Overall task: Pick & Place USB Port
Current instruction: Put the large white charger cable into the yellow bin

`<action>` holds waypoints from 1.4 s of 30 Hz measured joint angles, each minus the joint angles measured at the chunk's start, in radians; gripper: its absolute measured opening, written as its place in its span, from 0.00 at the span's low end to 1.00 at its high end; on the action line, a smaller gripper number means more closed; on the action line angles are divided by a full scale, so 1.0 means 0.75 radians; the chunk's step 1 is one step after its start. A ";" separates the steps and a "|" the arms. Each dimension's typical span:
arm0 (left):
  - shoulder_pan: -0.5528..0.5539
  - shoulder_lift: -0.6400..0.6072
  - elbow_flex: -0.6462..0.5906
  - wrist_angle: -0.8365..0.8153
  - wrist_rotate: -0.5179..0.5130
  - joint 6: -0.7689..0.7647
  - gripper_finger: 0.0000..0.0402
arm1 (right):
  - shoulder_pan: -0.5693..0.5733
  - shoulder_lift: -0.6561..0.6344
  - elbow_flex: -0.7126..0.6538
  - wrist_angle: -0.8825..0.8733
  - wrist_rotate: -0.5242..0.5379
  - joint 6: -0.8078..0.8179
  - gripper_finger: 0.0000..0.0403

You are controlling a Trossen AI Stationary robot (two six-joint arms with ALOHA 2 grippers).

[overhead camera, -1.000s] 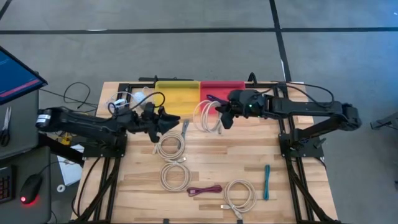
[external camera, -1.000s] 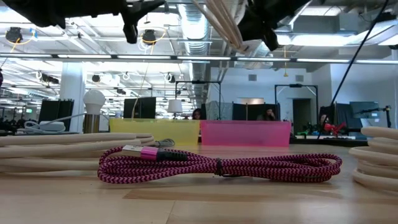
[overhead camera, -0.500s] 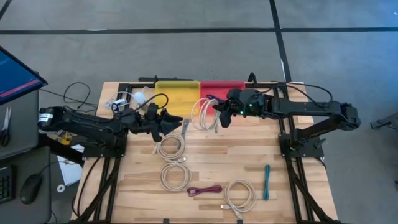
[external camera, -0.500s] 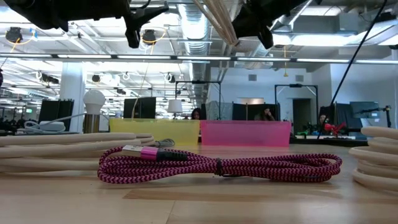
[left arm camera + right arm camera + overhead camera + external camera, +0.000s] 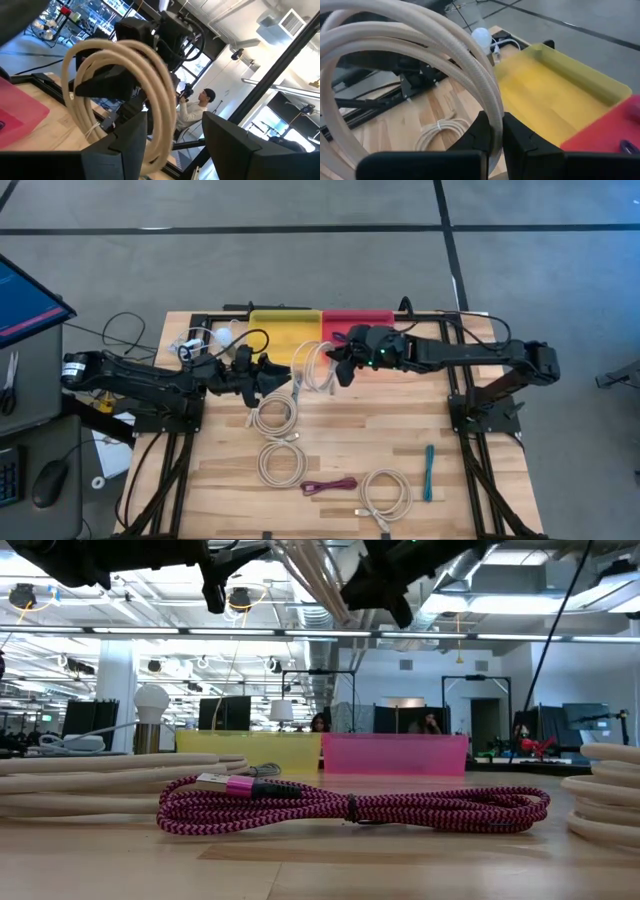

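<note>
- A coiled cream cable point(image 5: 318, 366), the USB lead of the task, hangs clear of the bench point(image 5: 480, 470), clamped in the right pincer point(image 5: 338, 365), whose fingers are closed on the loops; in the right wrist view the strands pass between the two dark fingers.
- The coil hangs by the seam between the yellow bin point(image 5: 285, 332) and the red bin point(image 5: 357, 323) at the far edge, so the step in hand looks like the carry toward the open left pincer for a handover, with the yellow bin showing just beyond the coil in the right wrist view.
- The next move would call for bringing the loops between the left pincer's fingers and parting the right fingers only when the left ones have closed on the coil.
- The left pincer point(image 5: 283, 375) stands open just beside the coil, its fingers framing the loops in the left wrist view; it appears to hold nothing and is waiting to take the cable.
- Still on the bench are more cream coils point(image 5: 274, 416), a braided magenta cable point(image 5: 330, 486) near the front edge, and a teal cable point(image 5: 428, 472) toward the right side.
- People sit at desks in the room beyond, well apart from the bench.
</note>
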 joint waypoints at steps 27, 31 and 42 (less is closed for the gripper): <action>-0.001 -0.001 0.000 0.006 0.000 0.014 0.18 | 0.008 0.304 0.366 -0.081 -0.014 -0.106 0.04; -0.001 0.000 0.001 0.002 0.002 0.008 0.05 | 0.008 0.301 0.366 -0.077 -0.014 -0.109 0.04; -0.001 -0.001 0.001 0.003 0.005 0.010 0.04 | 0.006 0.300 0.366 -0.076 -0.081 -0.101 0.13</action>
